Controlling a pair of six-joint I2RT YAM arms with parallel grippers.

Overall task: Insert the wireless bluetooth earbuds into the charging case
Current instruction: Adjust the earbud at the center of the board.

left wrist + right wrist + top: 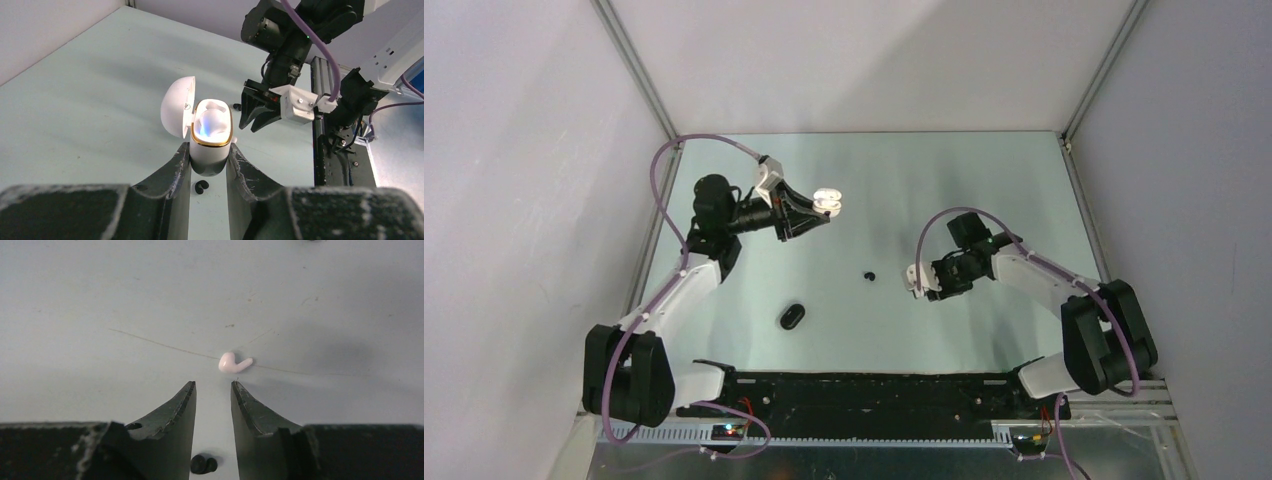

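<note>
Right gripper (213, 390): two dark tapered fingers with rough, scuffed inner faces. They are spread a narrow way apart, nothing between them, tips low over the table.
White earbud (234, 362): on the table just beyond the fingertips and slightly to their right, not touching them. Smooth pale plastic, a rounded head with a short stem.
Long axis: the stem points right in the right wrist view, so it runs roughly along the line on which the fingers close. They would likely meet it end to end unless the wrist turns.
Nearer arm: right, by a wide margin.
Black earbud (203, 464): small glossy bean on the table, under the gripper and back between the finger roots.
Left gripper (210, 165): pressed onto the lower body of the white charging case (211, 145), holding it upright above the table.
Case detail: glossy pebble shape with a gold rim at the mouth. The domed lid hangs open to one side, and the moulded wells glow blue. Whether a bud already sits inside cannot be told.
Black charging case (792, 317): matt oval, closed, lying well apart from both grippers.
Table (100, 300): pale green, flat, lightly scratched.
</note>
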